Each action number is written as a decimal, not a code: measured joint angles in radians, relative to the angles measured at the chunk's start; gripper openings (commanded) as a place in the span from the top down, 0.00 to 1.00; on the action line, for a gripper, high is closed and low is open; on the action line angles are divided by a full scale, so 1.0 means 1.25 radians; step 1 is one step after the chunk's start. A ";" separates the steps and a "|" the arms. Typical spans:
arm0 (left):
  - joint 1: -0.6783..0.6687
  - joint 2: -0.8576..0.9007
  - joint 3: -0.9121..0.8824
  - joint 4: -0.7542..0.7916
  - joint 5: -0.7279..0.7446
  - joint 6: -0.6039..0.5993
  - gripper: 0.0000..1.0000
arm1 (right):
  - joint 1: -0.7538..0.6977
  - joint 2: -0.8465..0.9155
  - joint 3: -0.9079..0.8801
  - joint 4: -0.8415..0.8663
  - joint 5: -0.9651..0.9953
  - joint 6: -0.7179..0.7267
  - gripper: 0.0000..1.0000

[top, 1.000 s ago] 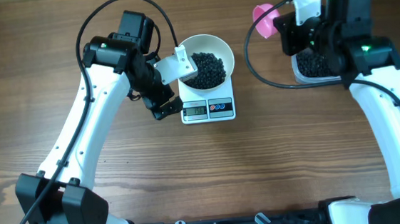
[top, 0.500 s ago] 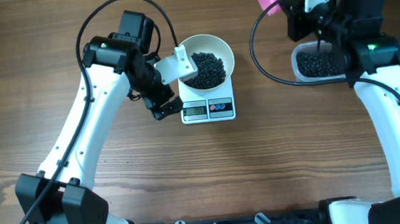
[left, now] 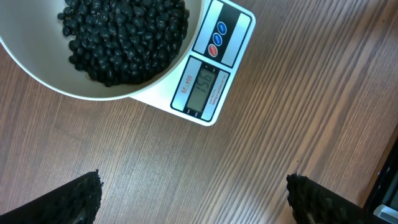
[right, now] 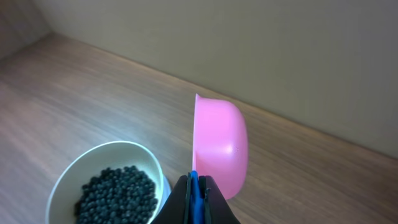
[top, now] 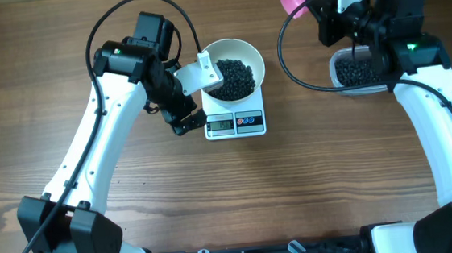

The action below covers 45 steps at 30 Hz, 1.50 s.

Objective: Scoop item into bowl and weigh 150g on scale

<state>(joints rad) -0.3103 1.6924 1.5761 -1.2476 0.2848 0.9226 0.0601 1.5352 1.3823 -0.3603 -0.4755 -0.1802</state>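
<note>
Near the robot, the table (top: 296, 194) was bare wood with lots of room. The left pincer (left: 196, 199) hung wide apart just beside the scale (left: 211, 74); a bump there could shake the bowl (left: 50, 68) on it and spill the beans (left: 124, 31). Farther off, the right pincer (right: 198, 199) was clamped on the pink scoop (right: 221, 146), near the table's back edge, so a swing could hit the wall (right: 249, 50).

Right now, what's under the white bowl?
The white digital scale. Only its front strip shows past the bowl: grey display and red and blue buttons. The weighing platform is covered by the bowl, which holds black beans.
</note>
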 measured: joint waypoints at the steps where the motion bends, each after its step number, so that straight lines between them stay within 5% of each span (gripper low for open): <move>1: 0.000 0.000 0.000 0.000 0.000 0.000 0.00 | 0.000 0.000 0.000 0.000 -0.007 0.000 0.96; 20: 0.000 0.000 0.000 0.000 0.000 0.000 0.00 | 0.002 0.009 0.000 0.000 -0.091 0.042 0.96; 33: 0.000 0.000 0.000 0.000 0.000 0.000 0.00 | 0.143 0.095 0.000 0.003 -0.103 0.165 0.96; 45: 0.000 0.000 0.000 0.000 0.000 0.000 0.00 | 0.197 0.133 0.000 0.038 -0.116 0.143 0.96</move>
<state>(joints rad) -0.3103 1.6928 1.5761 -1.2476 0.2848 0.9226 0.3061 1.7020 1.3823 -0.3126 -0.6209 -0.0017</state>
